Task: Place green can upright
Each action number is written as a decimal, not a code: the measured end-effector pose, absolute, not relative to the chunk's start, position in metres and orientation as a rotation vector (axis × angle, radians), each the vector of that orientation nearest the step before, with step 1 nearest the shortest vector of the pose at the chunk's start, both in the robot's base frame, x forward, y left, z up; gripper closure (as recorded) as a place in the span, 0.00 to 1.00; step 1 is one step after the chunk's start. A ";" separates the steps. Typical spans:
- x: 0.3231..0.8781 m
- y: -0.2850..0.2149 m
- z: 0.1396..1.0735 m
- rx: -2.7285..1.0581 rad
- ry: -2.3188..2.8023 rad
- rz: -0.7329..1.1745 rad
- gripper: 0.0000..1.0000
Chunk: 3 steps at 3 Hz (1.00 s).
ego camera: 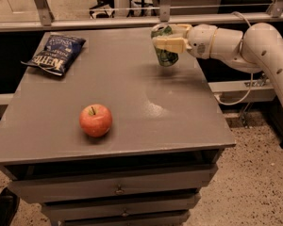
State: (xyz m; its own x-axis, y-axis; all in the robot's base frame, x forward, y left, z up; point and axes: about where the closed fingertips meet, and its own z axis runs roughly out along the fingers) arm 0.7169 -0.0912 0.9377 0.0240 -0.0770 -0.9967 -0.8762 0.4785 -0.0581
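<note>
The gripper (167, 36) reaches in sideways from the right, its fingers pinching the green can (166, 56) around its upper half. The can hangs over the far right part of the grey table (132, 107). Its long axis is near vertical, base down, and I'd judge it just clear of the surface. The next move looks like a straight lowering.

The green can (166, 56) is small, with mottled light-green and white print and a silver rim at its top. It hangs close to upright, leaning only slightly, over the far right part of the grey table (132, 102). The gripper (163, 36) reaches in from the right and clamps the can's upper half between its 2 fingers. The can's base is clear of the tabletop.
</note>
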 end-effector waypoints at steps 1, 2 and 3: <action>0.718 -0.096 0.931 -0.859 1.417 0.847 1.00; 0.719 -0.101 0.921 -0.814 1.416 0.925 0.89; 0.718 -0.106 0.912 -0.782 1.415 0.981 0.66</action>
